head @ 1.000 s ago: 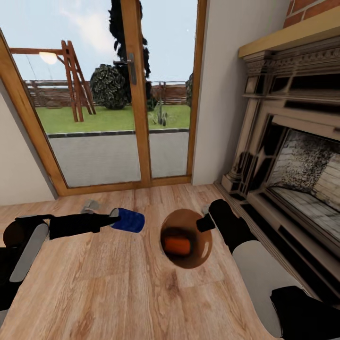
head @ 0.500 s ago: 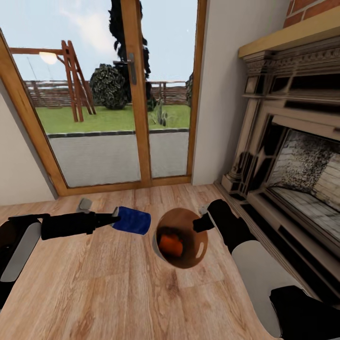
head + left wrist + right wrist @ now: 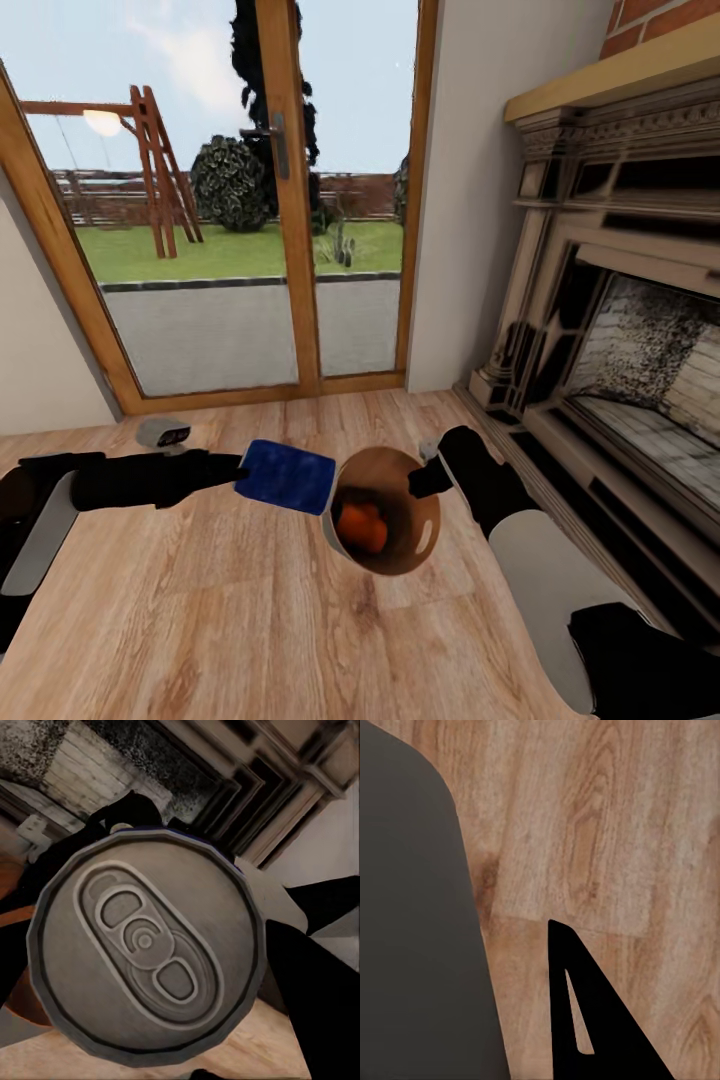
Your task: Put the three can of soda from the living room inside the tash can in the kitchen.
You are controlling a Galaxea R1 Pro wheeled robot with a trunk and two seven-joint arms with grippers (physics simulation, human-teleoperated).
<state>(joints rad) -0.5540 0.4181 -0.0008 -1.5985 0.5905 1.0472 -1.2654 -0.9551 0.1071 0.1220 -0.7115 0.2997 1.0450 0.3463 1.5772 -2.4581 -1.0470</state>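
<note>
My left gripper (image 3: 243,473) is shut on a dark blue can of soda (image 3: 288,477), held sideways above the wood floor. The left wrist view looks straight at its silver top (image 3: 146,945), with a dark finger (image 3: 319,997) beside it. The can's far end is right at the rim of a round brown container (image 3: 420,520). My right gripper (image 3: 428,476) grips that container's rim and holds it tilted. An orange can of soda (image 3: 362,527) lies inside it. In the right wrist view, a black finger (image 3: 585,1020) stands over the floor beside a dark grey curved surface (image 3: 412,930).
This is the living room. Wood-framed glass doors (image 3: 290,200) stand ahead, with a garden behind them. An ornate fireplace (image 3: 620,330) with a low hearth step fills the right side. A pale wall (image 3: 40,340) is at the left. Wood floor (image 3: 250,620) spreads below both arms.
The left arm has carried the blue can rightwards until it meets the container's rim. The container has shifted slightly left and tilted, and the orange can rolled inside it.
</note>
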